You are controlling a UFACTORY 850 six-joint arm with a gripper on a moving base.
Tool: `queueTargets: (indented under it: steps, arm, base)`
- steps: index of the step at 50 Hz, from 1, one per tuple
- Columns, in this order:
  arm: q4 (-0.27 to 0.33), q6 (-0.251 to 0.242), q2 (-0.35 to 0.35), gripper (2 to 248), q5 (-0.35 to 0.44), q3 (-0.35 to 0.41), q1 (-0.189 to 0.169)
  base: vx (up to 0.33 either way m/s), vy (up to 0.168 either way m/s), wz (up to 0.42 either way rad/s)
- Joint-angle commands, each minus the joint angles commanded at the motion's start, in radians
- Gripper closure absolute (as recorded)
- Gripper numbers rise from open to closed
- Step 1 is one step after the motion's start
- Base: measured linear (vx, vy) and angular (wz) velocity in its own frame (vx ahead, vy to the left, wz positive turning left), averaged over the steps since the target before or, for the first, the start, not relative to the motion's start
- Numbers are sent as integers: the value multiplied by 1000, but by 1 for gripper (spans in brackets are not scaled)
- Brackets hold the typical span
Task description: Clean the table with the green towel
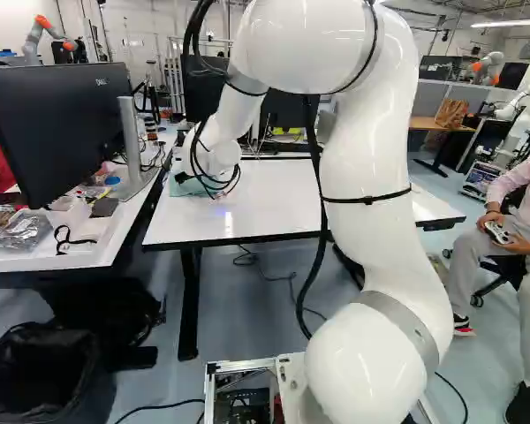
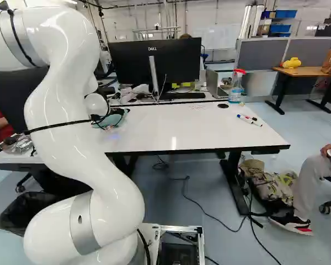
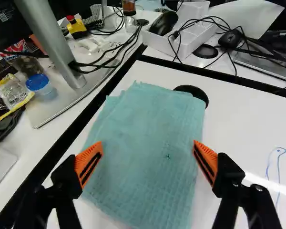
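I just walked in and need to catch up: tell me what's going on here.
The robot arm has its open gripper over a folded green towel on the white table, without gripping it. Blue marks show on the tabletop beside the towel, so the cleaning looks unfinished. A spray bottle stands at the table's far edge.

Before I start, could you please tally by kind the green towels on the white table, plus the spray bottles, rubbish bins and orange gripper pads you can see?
Green towel: 1
Spray bottle: 1
Rubbish bin: 1
Orange gripper pads: 2
Total: 5
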State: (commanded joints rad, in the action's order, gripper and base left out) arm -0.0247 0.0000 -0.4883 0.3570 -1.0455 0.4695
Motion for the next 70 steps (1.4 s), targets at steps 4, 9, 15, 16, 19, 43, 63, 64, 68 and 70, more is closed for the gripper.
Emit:
queueTargets:
  steps: [4, 9, 15, 16, 19, 43, 63, 64, 68, 70]
  arm:
    - [-2, 0, 0, 3, -12, 0, 0]
    - [-5, 0, 0, 3, -30, 0, 0]
    - [-6, 0, 0, 3, -35, 0, 0]
    - [-6, 0, 0, 3, -35, 0, 0]
    - [-6, 0, 0, 3, -35, 0, 0]
    - [-6, 0, 0, 140, -35, 0, 0]
    - [-6, 0, 8, 208, -35, 2, 0]
    - [-6, 0, 10, 208, -35, 3, 0]
    - [-6, 0, 19, 208, -35, 5, 0]
    - [-6, 0, 23, 208, -35, 6, 0]
  base:
    - [0, 0, 0]
    - [0, 0, 0]
    - [0, 0, 0]
    - [0, 0, 0]
    - [0, 0, 0]
    - [0, 0, 0]
    - [0, 0, 0]
    - [0, 0, 0]
    - [0, 0, 0]
    - [0, 0, 0]
